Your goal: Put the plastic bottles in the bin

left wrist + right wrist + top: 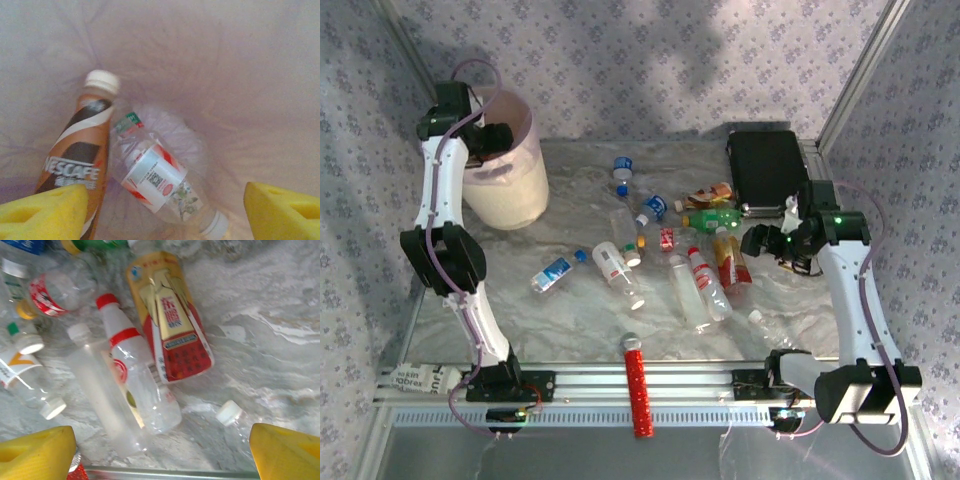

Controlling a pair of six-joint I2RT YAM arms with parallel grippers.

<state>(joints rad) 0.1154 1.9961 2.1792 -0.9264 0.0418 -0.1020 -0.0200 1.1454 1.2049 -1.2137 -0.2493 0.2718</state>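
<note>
The left hand point(485, 140) is held over the mouth of the bin point(515, 190), which stands at the far left of the surface point(570, 330). Its yellow pads point(45, 210) are spread wide and nothing is gripped between them. On the bin's floor below, a brown Nescafé bottle point(82, 150) with a white cap is propped against the wall, and a clear bottle with a red-and-white label point(155, 180) lies touching it. The hand is probably kept above the opening so that a bottle let go there falls inside rather than onto the rim.

The right hand point(775, 242) is poised at the right edge of the scattered bottles, its jaws wide apart and empty. Beneath it, a yellow-and-red labelled bottle point(170, 320), a red-capped clear bottle point(135, 370) and a frosted white-capped bottle point(100, 400) lie side by side. A small white-capped bottle point(235, 417) lies near the right pad. The wide opening suits straddling a bottle lying on its side; which one is meant cannot be told.

Most bottles are seen lying across the middle of the surface, among them a green bottle point(712, 218) and a blue-labelled bottle point(555, 272), so the task is judged far from finished. The black case point(767, 170) at the far right and the red ribbed cylinder point(638, 390) at the near edge are not part of it.
</note>
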